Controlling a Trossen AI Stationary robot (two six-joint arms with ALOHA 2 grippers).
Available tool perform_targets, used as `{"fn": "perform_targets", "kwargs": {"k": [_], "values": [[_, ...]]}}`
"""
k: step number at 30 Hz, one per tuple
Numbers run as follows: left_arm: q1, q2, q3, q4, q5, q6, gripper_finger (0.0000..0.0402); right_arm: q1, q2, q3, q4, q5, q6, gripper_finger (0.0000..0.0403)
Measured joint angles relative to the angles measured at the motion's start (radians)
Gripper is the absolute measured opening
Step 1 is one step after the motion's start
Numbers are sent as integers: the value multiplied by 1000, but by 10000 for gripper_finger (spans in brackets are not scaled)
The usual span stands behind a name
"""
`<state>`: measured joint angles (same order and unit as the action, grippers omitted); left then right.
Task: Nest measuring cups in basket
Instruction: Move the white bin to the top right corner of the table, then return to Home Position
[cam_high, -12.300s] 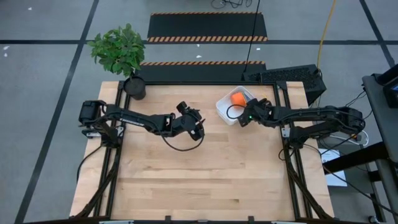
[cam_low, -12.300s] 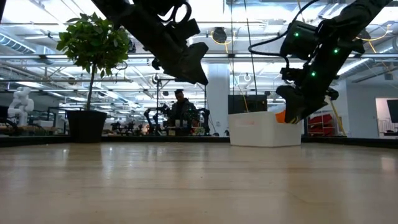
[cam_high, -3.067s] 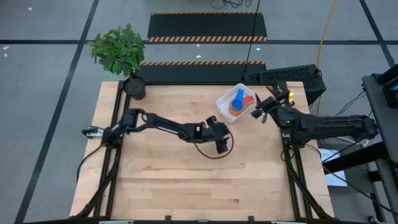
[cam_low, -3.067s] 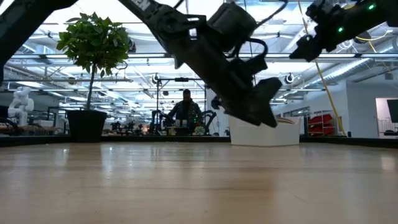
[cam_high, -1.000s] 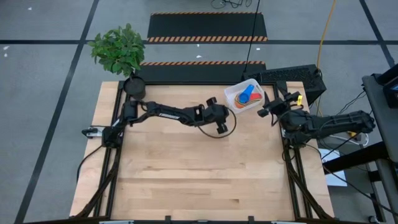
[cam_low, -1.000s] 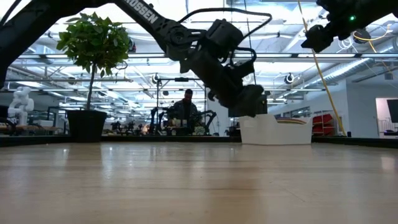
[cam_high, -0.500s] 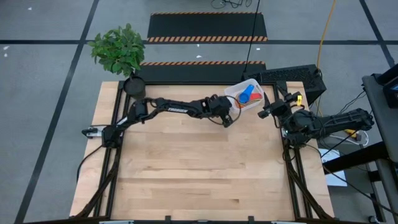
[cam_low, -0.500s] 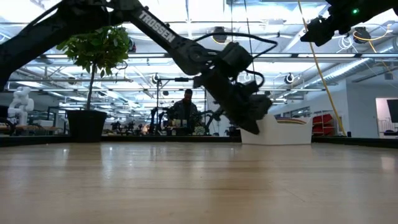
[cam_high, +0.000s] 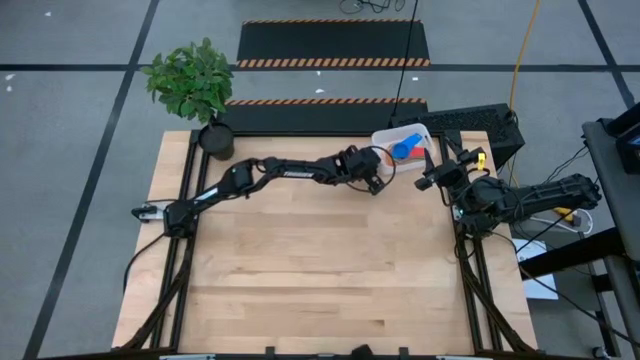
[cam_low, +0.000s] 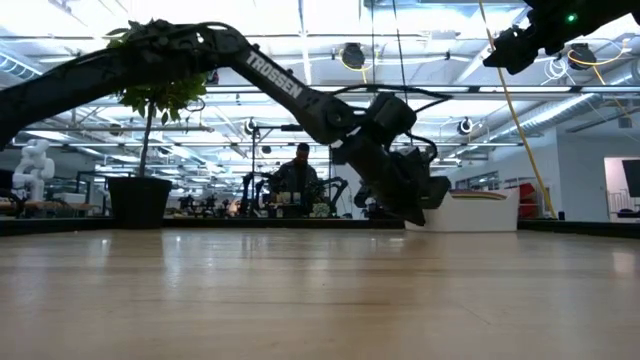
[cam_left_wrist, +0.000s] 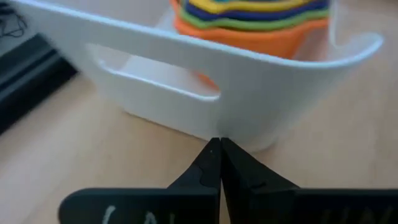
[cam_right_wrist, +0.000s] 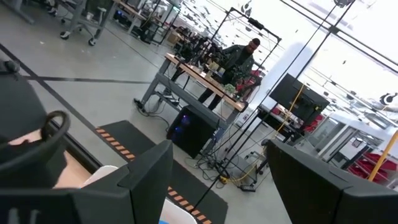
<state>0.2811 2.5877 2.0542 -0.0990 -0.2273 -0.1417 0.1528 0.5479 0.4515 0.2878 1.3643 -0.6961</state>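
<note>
The white basket (cam_high: 385, 135) stands on the table near its far right corner, also seen in the low view (cam_low: 470, 212). The measuring cups (cam_left_wrist: 261, 18) sit nested inside it, orange outermost, with a blue cup (cam_high: 405, 147) on top. My left gripper (cam_left_wrist: 219, 146) is shut, its tips at the basket's outer wall, stretched far across the table (cam_high: 378, 180). My right gripper (cam_right_wrist: 217, 186) hangs open and raised at the table's right edge (cam_high: 428, 180), holding nothing. My left gripper presses its shut fingertips (cam_left_wrist: 211, 155) against the basket's outer wall (cam_left_wrist: 214, 127), low down, just below the handle slot near a rounded corner. It comes slanting down from the table's left and near side. The basket stands flat on the table.
A potted plant (cam_high: 205, 95) stands at the far left corner. A black computer case stands on the floor just beyond the table's far right corner, close behind the basket. Bare wood fills the near half of the table (cam_high: 320, 270). A person shows in the room beyond (cam_low: 300, 175).
My left gripper has reached toward the table's far right corner and sunk lower, with its wrist rolling. The basket with its cups has slid ahead of it toward the far right corner and turned a little. My right arm has risen.
</note>
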Motion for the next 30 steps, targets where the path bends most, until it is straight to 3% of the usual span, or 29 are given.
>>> {"fn": "perform_targets", "kwargs": {"k": [7,11,17,23,30], "values": [[14,10,7,201,52,-26,3,0,0,0,0,0,-1,254],[11,9,7,219,63,-27,4,0,0,0,0,0,0,254],[-11,-12,6,126,67,18,4,0,0,0,0,1,0,254],[-79,-154,9,15,37,154,5,6,0,0,-1,-1,34,254],[-132,-305,6,-299,15,212,5,88,11,0,-19,-32,132,254]]}}
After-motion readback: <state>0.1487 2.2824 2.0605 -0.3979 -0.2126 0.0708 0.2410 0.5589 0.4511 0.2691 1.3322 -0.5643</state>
